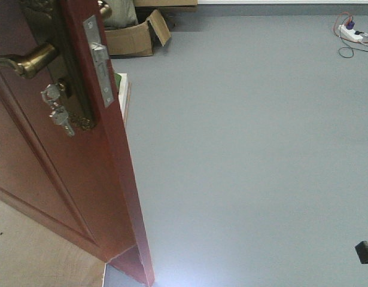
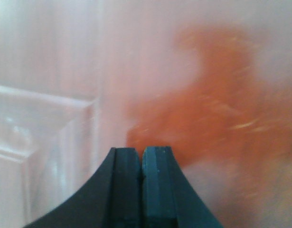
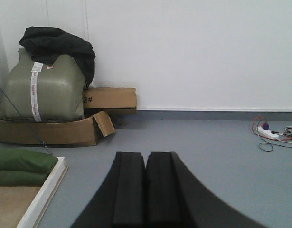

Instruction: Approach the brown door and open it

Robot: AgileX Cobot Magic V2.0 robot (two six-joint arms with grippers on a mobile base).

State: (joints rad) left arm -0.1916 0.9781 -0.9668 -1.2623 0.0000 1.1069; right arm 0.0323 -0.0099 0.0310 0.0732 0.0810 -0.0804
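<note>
My left gripper (image 2: 141, 151), closed on nothing, hangs close before the brown door (image 1: 82, 179), which stands open. Its handle (image 1: 28, 60) sits above the keys (image 1: 58, 113). My right gripper (image 3: 146, 156), likewise closed, faces the floor (image 3: 207, 156) beyond the door.

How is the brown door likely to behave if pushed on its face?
The brown door looks like solid panelled wood, so probably stiff and heavy, swinging slowly. Its glossy face may be slippery. The keys hang loose and would likely swing.
</note>
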